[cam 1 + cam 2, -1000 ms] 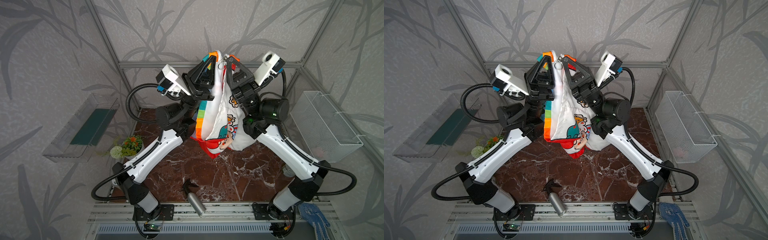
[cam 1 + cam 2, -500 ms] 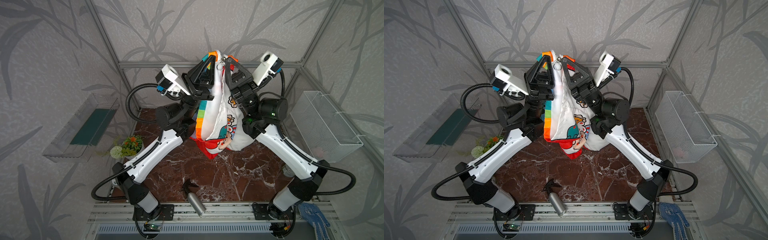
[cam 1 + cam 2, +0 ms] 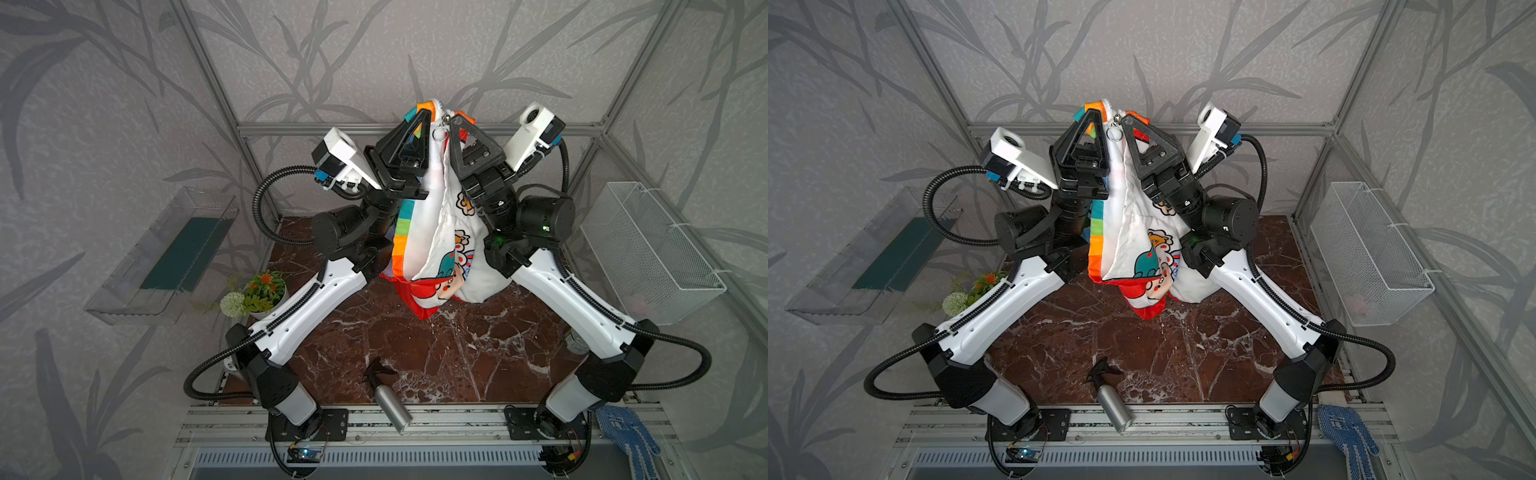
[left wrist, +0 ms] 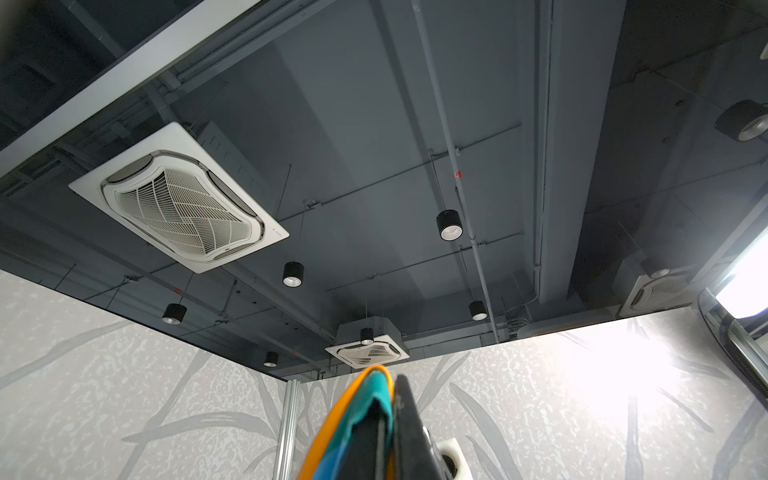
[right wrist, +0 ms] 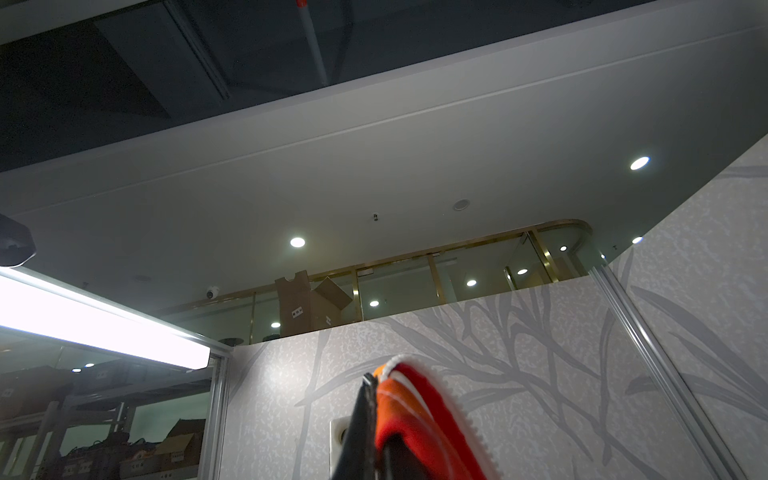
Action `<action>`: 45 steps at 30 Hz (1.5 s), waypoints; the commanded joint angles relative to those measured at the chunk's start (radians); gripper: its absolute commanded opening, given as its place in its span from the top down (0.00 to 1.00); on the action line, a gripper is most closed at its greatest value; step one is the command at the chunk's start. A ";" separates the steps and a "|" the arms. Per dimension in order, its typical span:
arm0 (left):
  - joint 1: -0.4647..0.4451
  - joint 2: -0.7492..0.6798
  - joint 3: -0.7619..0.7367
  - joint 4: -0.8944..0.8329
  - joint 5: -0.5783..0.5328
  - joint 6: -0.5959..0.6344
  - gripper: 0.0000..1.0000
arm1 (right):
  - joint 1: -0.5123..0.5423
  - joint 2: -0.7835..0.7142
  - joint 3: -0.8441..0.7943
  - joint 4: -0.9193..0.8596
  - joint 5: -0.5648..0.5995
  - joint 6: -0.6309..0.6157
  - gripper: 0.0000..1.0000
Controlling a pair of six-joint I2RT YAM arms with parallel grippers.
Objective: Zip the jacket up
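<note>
Jacket (image 3: 428, 232) hangs with both jaws clamped on it; clear bin (image 3: 129, 305) holds a green mat (image 3: 187, 253).

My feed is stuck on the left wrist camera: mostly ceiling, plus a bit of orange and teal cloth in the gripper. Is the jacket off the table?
Observer: It seems so. The small white hooded jacket with cartoon prints hangs high above the dark red marble table, with its red hood lowest.
Operator: Is the right gripper holding it too?
Observer: Yes. The right gripper is shut on its top edge, close beside the left gripper.
Operator: Any sign of the zipper pull?
Observer: A metal ring dangles between the two grippers.
</note>
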 commanded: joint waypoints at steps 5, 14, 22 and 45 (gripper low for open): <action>0.001 0.013 0.057 0.042 0.001 -0.019 1.00 | -0.004 -0.003 0.004 0.029 -0.003 0.005 1.00; 0.001 -0.001 0.031 0.088 -0.011 -0.010 1.00 | -0.008 -0.016 -0.010 0.035 0.004 -0.008 1.00; 0.000 -0.017 0.017 0.078 -0.008 -0.014 1.00 | -0.007 -0.009 0.003 0.040 0.003 -0.001 1.00; -0.005 -0.022 0.006 0.060 -0.009 -0.012 1.00 | -0.008 0.025 0.064 0.040 -0.005 0.016 1.00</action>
